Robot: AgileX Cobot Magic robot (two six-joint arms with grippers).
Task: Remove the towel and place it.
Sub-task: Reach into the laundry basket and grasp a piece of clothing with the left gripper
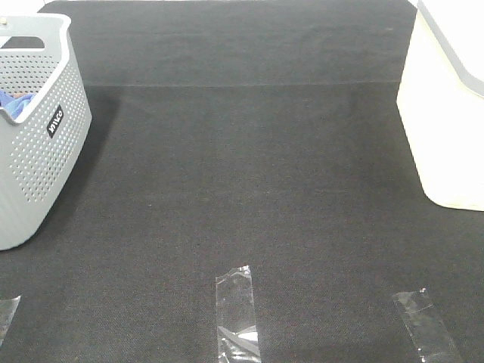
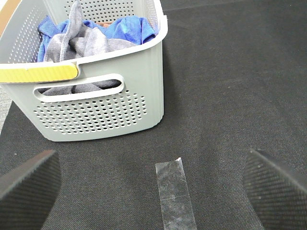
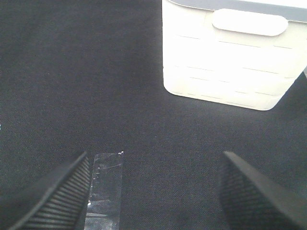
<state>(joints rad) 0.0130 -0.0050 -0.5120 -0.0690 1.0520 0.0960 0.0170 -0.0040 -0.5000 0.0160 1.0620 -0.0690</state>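
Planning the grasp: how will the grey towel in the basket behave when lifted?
Probably floppy: the towel lies crumpled in folds inside the basket, so it should drape and trail. It looks tangled with the blue cloth, which may drag along. Likely light for its size, being thin fabric.

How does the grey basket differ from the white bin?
The grey basket has perforated walls; the white bin has solid ones. The basket holds the towel and a blue cloth; the bin's inside is out of sight. Both stand upright on the black mat.
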